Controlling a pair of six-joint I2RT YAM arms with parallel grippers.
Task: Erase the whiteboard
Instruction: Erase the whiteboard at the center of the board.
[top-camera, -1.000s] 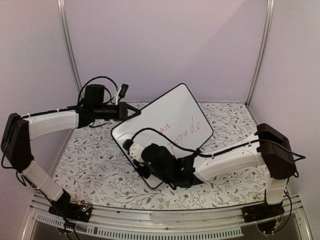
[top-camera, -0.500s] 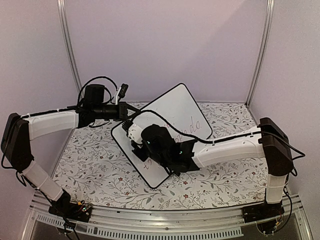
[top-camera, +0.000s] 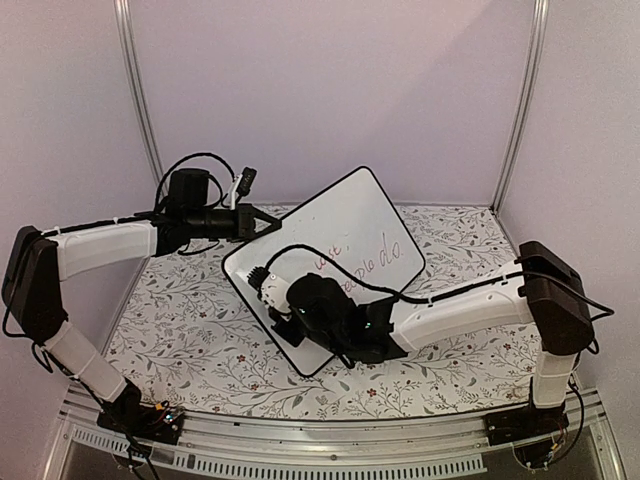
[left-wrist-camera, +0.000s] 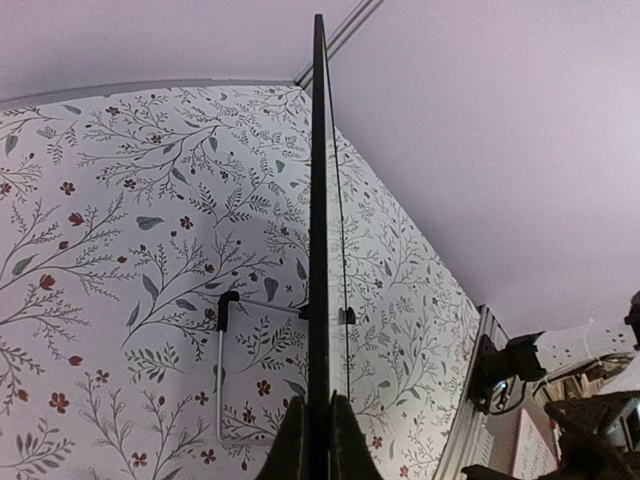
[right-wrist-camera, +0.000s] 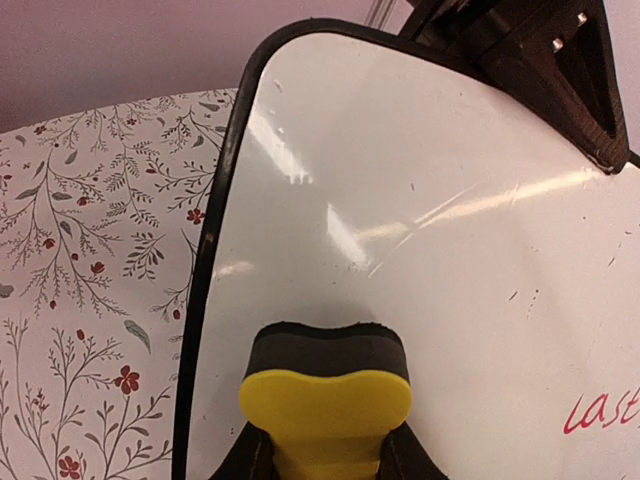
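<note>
The whiteboard (top-camera: 350, 215) stands tilted on the floral table, with red and dark writing (top-camera: 362, 262) on its right half. My left gripper (top-camera: 262, 224) is shut on the board's upper left edge; in the left wrist view the board (left-wrist-camera: 318, 200) is edge-on between my fingertips (left-wrist-camera: 318, 415). My right gripper (top-camera: 285, 310) is shut on a yellow and black eraser (right-wrist-camera: 325, 395), whose black pad presses on the board's bare lower left face (right-wrist-camera: 420, 200). Red letters (right-wrist-camera: 600, 412) lie to the eraser's right. The left gripper (right-wrist-camera: 540, 60) shows at the board's upper left edge.
A floral cloth (top-camera: 190, 330) covers the table. Purple walls and metal posts (top-camera: 135, 90) close in the back and sides. A wire stand (left-wrist-camera: 222, 370) sticks out behind the board. The right arm's cable (top-camera: 330, 262) loops over the board.
My right gripper swept the eraser up and left across the board's lower left, then came part way back down. The left gripper and the board have stayed put.
</note>
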